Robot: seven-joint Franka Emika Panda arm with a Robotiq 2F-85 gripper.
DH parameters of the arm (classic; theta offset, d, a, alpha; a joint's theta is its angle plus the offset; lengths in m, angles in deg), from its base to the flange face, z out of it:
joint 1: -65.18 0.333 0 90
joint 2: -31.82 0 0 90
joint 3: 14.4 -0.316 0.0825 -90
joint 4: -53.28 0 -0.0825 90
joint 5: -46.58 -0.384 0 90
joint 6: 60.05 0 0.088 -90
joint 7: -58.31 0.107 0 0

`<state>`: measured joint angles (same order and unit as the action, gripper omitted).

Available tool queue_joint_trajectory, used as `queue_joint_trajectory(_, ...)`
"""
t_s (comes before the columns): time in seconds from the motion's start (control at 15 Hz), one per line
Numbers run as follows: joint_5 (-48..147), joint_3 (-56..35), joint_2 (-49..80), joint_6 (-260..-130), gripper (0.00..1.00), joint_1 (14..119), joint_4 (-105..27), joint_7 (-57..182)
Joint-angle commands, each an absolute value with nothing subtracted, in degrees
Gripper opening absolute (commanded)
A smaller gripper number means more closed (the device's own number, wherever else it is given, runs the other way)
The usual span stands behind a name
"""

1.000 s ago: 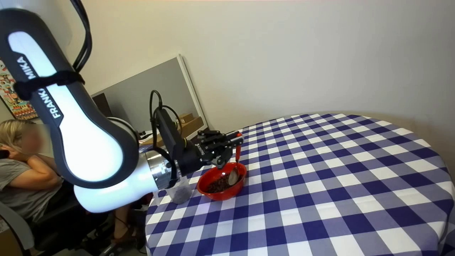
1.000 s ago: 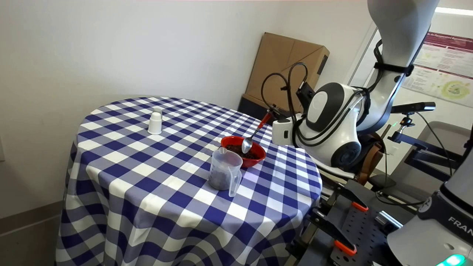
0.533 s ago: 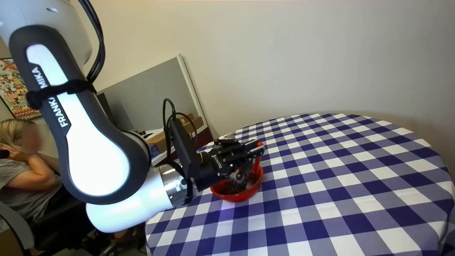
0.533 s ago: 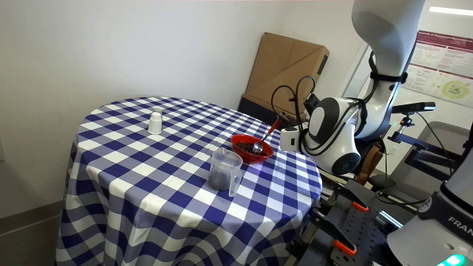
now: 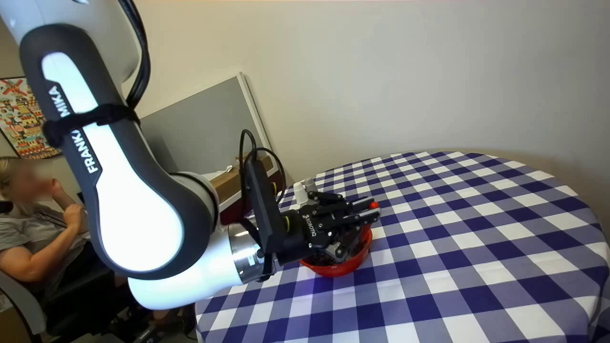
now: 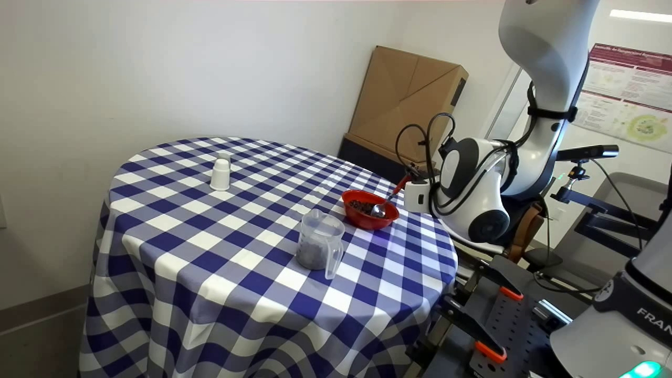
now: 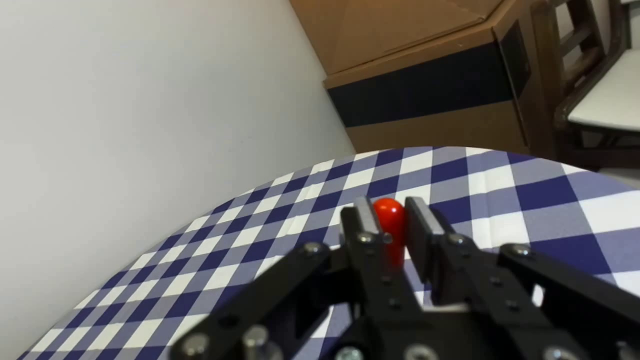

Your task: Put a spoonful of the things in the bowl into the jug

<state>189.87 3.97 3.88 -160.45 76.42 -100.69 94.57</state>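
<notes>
My gripper (image 5: pixel 372 209) is shut on the red handle (image 7: pixel 392 220) of the spoon, whose rounded end pokes up between the fingertips in the wrist view. The spoon's silvery head (image 6: pixel 378 211) rests slanted among the dark brown bits (image 6: pixel 361 206) inside the red bowl (image 6: pixel 366 222), near the bowl's side closer to the arm. In an exterior view the gripper covers part of the bowl (image 5: pixel 337 270) and hides the spoon's head. The clear jug (image 6: pixel 321 237) stands upright a short way from the bowl; its lower part looks greyish. It is hidden behind the arm in an exterior view.
White upturned cups (image 6: pixel 220 176) stand farther off on the checked tablecloth (image 6: pixel 173 210). A wall borders the table. Cardboard boxes (image 6: pixel 407 94) stand beyond its edge. A seated person (image 5: pixel 38 228) is behind the arm.
The arm has lowered and moved, carrying the spoon with it. The bowl has slid across the cloth, away from the jug. Jug and cups stay put; the grip on the spoon is unchanged.
</notes>
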Motion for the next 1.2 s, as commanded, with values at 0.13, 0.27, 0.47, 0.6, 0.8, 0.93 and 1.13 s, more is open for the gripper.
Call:
queue_joint_trajectory(0.13,182.0,-9.0,6.4,-167.0,0.05,61.2,-98.1,90.8)
queue_joint_trajectory(0.27,179.2,-11.0,6.5,-168.2,0.05,59.2,-97.4,90.4)
queue_joint_trajectory(0.47,175.6,-12.6,6.6,-169.4,0.05,57.5,-96.9,90.0)
queue_joint_trajectory(0.6,173.4,-13.4,6.8,-170.2,0.05,56.9,-96.5,89.7)
queue_joint_trajectory(0.8,168.7,-14.6,7.4,-172.3,0.05,56.6,-95.9,88.3)
queue_joint_trajectory(0.93,164.1,-15.6,7.9,-174.5,0.05,56.7,-95.2,86.2)
queue_joint_trajectory(1.13,157.4,-16.7,8.7,-177.4,0.05,57.2,-93.9,82.8)
